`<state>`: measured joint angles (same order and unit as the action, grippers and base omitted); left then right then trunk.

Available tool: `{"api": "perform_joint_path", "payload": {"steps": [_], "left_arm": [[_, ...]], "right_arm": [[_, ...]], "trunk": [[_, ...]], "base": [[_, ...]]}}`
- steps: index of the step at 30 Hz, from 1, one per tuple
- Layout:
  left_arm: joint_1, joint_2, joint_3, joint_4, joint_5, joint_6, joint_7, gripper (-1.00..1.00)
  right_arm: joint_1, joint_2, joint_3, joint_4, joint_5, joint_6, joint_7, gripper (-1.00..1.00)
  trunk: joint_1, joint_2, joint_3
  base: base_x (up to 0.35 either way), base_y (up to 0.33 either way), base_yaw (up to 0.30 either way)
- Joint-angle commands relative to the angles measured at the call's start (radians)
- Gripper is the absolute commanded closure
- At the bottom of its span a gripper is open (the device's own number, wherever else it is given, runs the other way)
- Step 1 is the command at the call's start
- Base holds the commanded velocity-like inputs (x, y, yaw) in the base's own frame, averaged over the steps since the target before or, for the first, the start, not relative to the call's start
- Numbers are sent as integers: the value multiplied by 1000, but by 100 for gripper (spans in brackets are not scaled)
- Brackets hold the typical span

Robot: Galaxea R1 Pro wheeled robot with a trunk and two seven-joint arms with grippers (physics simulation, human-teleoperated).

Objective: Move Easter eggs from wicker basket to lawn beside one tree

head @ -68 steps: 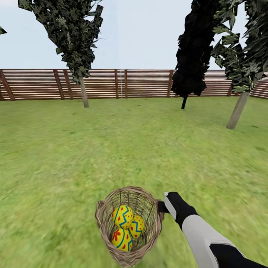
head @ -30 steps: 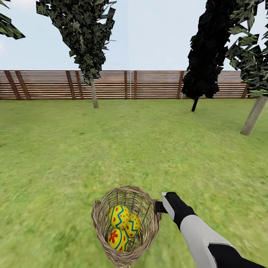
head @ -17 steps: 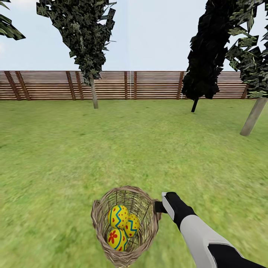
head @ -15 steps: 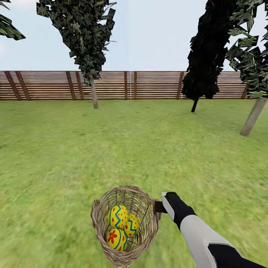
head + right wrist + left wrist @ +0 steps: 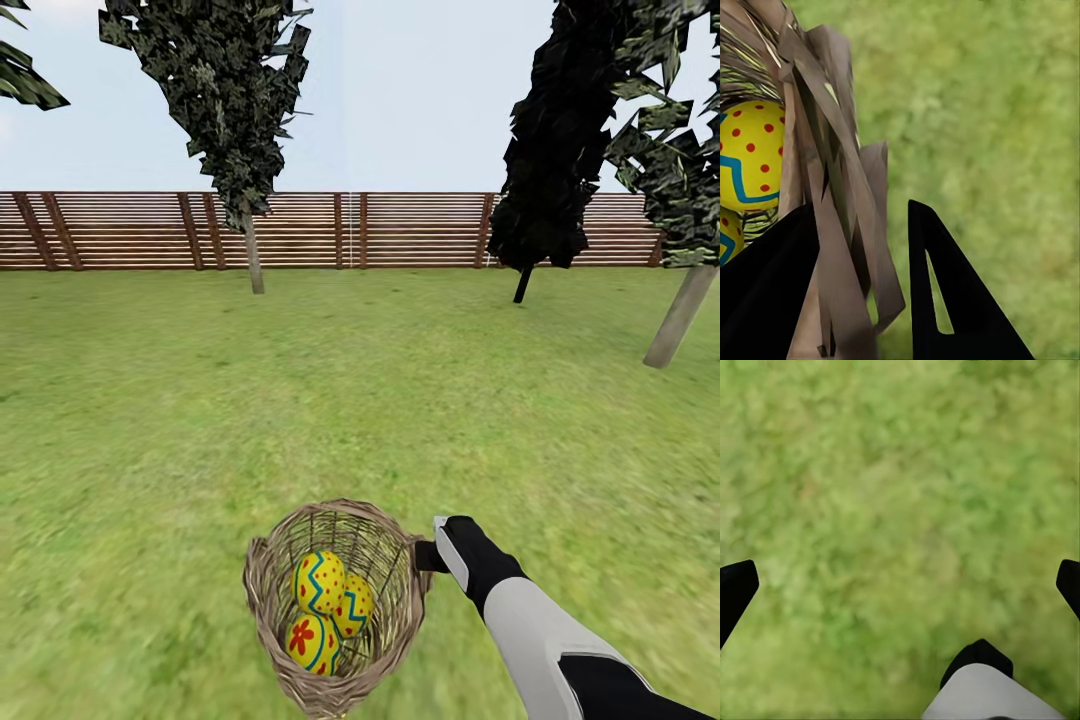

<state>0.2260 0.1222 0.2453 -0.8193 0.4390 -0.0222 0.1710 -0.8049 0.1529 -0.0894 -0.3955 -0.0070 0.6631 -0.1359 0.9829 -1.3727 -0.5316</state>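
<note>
Your right gripper (image 5: 428, 556) has the rim of the wicker basket (image 5: 268, 640) clamped between its fingers, closest to you at the bottom of the head view; in the right wrist view the woven wall (image 5: 832, 225) passes between the two black fingers (image 5: 945, 300), one inside the basket and one outside. All three Easter eggs sit together in the basket: the egg with blue zigzags (image 5: 320, 582) on top, the egg with the red flower (image 5: 312, 642) below it, and a third egg (image 5: 356, 606) tucked just beside them toward your gripper. From the right wrist, an egg with red dots (image 5: 750, 154) shows through the weave.

Your left gripper (image 5: 900, 585) hangs over bare lawn (image 5: 900, 495), its jaws spread wide apart with nothing between them, the dark fingertips (image 5: 735, 589) at opposite edges of the left wrist view.

Beyond the basket the lawn (image 5: 360, 400) runs flat and open. To your right stands a thick pale trunk of a tree (image 5: 680, 315), leaning, well apart from the basket. Farther back stand a thin-stemmed dark tree (image 5: 545, 150) and another tree (image 5: 225, 110) to your left, both before the slatted brown fence (image 5: 400, 230) that closes the garden.
</note>
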Motion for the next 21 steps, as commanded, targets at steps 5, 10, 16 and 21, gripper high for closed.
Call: {"api": "perform_joint_path", "payload": {"steps": [5,10,16,21], "left_arm": [[1,1,-3,-1,10,-1,3,-100],[1,1,-3,-1,10,-2,3,-100],[0,1,-2,-1,10,-2,3,-100],[1,1,-3,-1,10,-3,1,-100]], "right_arm": [[0,2,-9,-2,-11,3,-4,100],[0,2,-9,-2,-11,3,-4,100],[0,2,-9,0,-11,3,-4,100],[0,4,-9,0,-10,3,-4,100]], "trunk": [[-19,35,15],[-38,70,31],[-61,112,49],[-81,147,65]], "base": [[0,0,0],[0,0,0],[0,0,0],[0,0,0]]}}
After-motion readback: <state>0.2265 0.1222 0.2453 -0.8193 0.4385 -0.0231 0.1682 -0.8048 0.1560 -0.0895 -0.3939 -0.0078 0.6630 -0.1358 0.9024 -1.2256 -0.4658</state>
